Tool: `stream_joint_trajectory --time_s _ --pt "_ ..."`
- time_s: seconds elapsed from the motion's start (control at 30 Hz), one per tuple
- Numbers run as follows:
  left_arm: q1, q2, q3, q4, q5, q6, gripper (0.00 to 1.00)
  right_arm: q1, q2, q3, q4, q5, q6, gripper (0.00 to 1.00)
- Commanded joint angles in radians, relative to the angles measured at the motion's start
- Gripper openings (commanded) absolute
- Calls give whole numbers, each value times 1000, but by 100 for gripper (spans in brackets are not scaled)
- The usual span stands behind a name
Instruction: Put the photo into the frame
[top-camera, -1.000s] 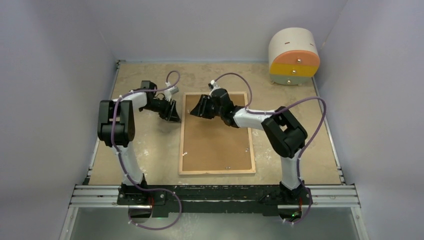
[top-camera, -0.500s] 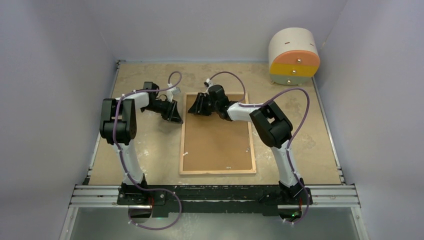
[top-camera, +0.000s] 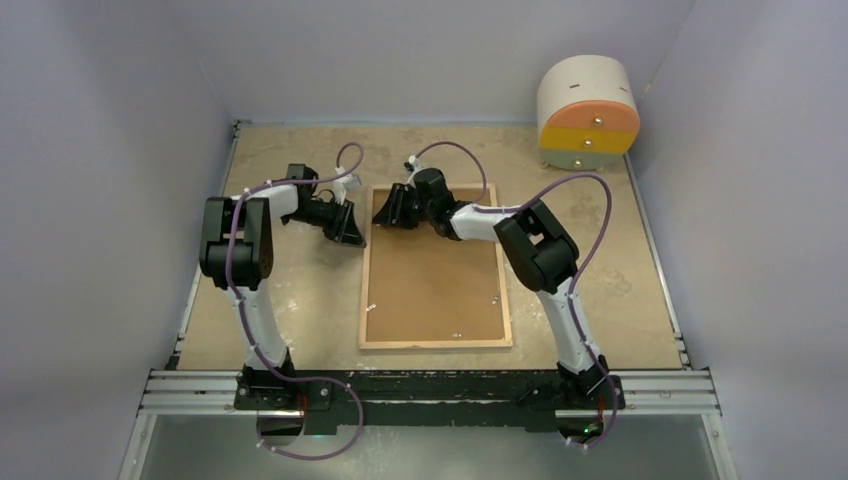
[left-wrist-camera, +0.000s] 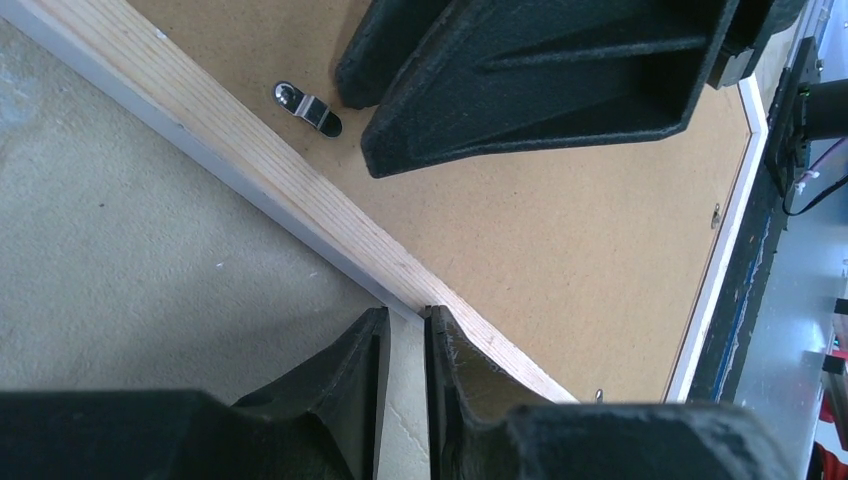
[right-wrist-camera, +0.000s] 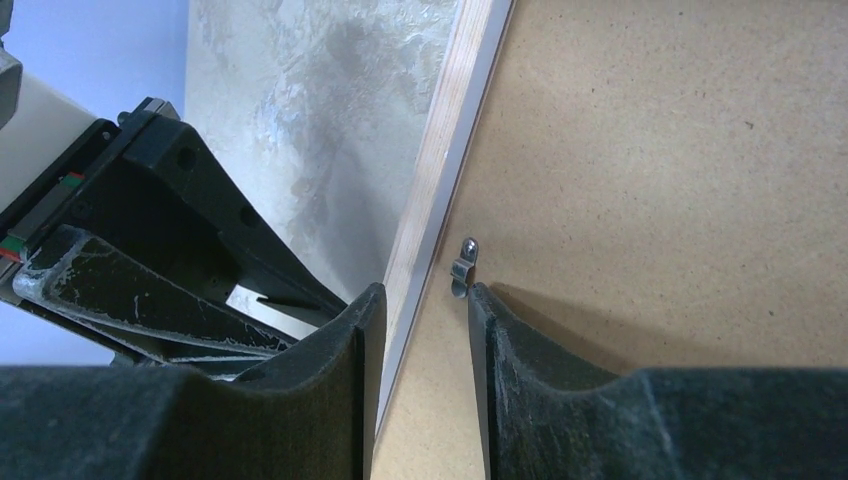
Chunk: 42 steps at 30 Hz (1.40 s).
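The frame (top-camera: 435, 343) lies face down mid-table, its wood-coloured rear rail (left-wrist-camera: 250, 150) up. A brown hardboard backing (top-camera: 435, 285) fills it. The photo is out of view. My left gripper (top-camera: 352, 232) is at the outer side of the frame's left rail near the far corner. Its jaws (left-wrist-camera: 405, 315) show only a narrow slit, with nothing clearly between them. My right gripper (top-camera: 385, 212) hangs over that same corner from the inside. It is open (right-wrist-camera: 425, 290), one finger over the rail (right-wrist-camera: 440, 170), the other beside a small metal clip (right-wrist-camera: 463, 268) on the backing.
A round white drawer unit (top-camera: 588, 110) with orange and yellow fronts stands at the back right. More small clips (top-camera: 495, 297) sit along the backing's edges. Walls close in the table on three sides. The arms' mounting rail (top-camera: 430, 385) runs along the near edge.
The right gripper has slid left across the backing to the frame's far-left corner, its elbow swinging left. The left gripper's jaws have narrowed and it has edged slightly toward the frame.
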Motion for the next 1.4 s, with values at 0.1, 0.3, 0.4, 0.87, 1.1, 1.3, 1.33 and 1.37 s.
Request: stream_joint_trajectory --time_s 0.1,0.3,0.4,0.87,1.1,1.3,1.33,1.37 --pt "-16 4 -19 18 -16 46 20 4 39 46 -13 -27 5 38" --pt "-16 4 -19 18 -18 50 20 16 55 54 -2 -49 14 37" --pt "-16 4 -19 18 -20 51 19 22 61 57 2 -59 18 36" --pt "-16 3 -23 15 -29 61 18 22 74 67 -8 -56 41 35" --pt "-16 4 -22 13 -25 68 18 22 96 93 -32 -54 41 35" --pt "-16 0 -20 -4 -25 86 18 22 95 103 -31 -56 41 35" --pt "-16 -3 -19 -8 -26 89 18 22 89 102 -29 -57 41 34" --pt "-16 -6 -18 -14 -26 92 17 22 79 97 -26 -62 40 34"
